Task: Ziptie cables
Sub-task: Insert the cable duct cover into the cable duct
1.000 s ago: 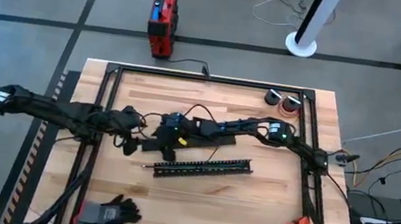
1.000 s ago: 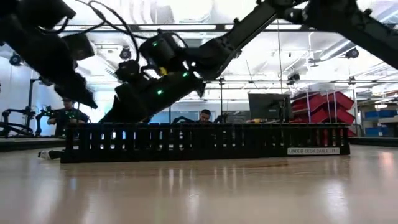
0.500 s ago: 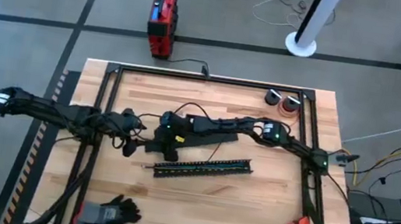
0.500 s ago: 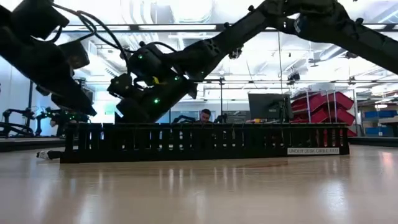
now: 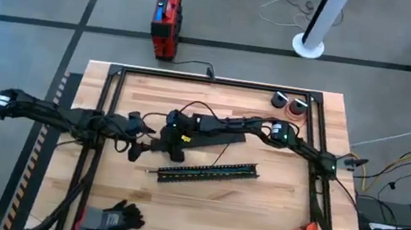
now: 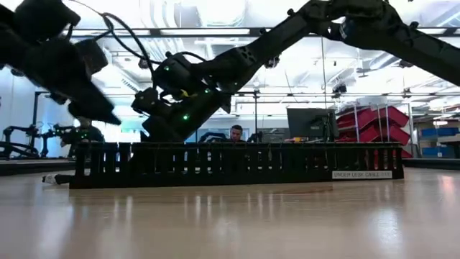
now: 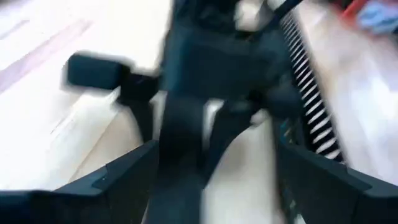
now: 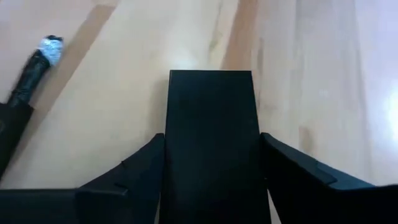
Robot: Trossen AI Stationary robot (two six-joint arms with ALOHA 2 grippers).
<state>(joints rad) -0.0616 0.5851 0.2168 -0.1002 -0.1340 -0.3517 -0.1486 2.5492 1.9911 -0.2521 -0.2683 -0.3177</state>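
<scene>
Both arms meet mid-desk [image 5: 200, 211]; no tie seen, so the job looks barely begun.
Right gripper [image 5: 171, 144] is clamped on one flat black slab [image 8: 211, 143]; left gripper [image 5: 136, 150] just beside it, fingers apart. One strip [image 5: 207, 172] lies nearer the front edge. Two rolls [image 5: 289, 103] sit at the far right corner. Black cables can be made out.
</scene>
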